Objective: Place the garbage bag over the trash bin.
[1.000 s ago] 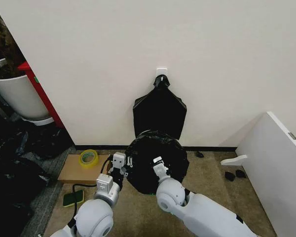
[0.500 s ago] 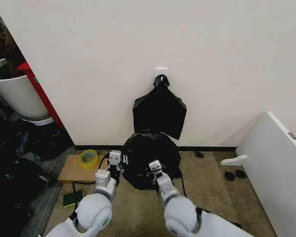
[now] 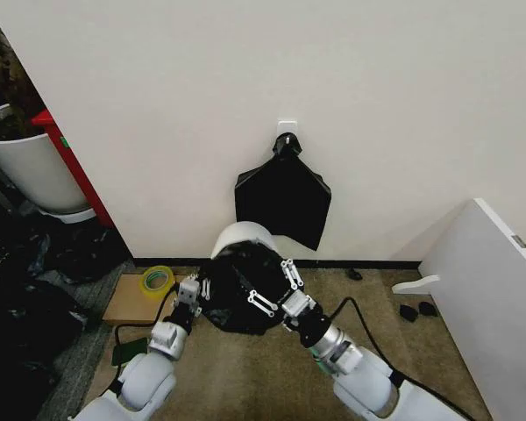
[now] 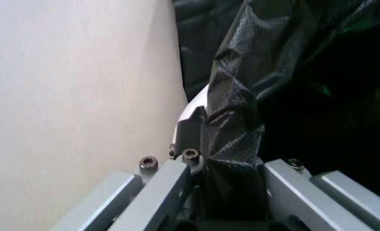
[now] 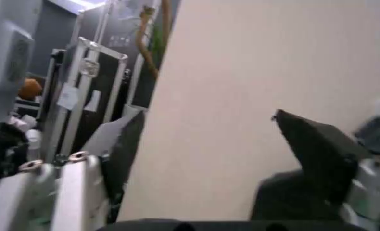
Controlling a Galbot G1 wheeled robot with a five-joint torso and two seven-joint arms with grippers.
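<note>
While both arms are reaching forward toward the wall, the left gripper (image 3: 193,290) is pinching a fold of the garbage bag (image 3: 238,294) between its fingers (image 4: 161,190), as the left wrist view shows, film bunched in the gap. The right gripper (image 3: 275,287) is sitting at the bag's other side with fingers spread, nothing held between them in the right wrist view. The bag is being held by the left gripper only. The trash bin (image 3: 238,237) is lying tipped, just beyond the grippers, its white wall bulging out above the crumpled black film; its long axis seems to be pointing toward the robot and downward, though its mouth is hidden. Farther back, a flat black bundle (image 3: 283,195) is hanging on the wall.
</note>
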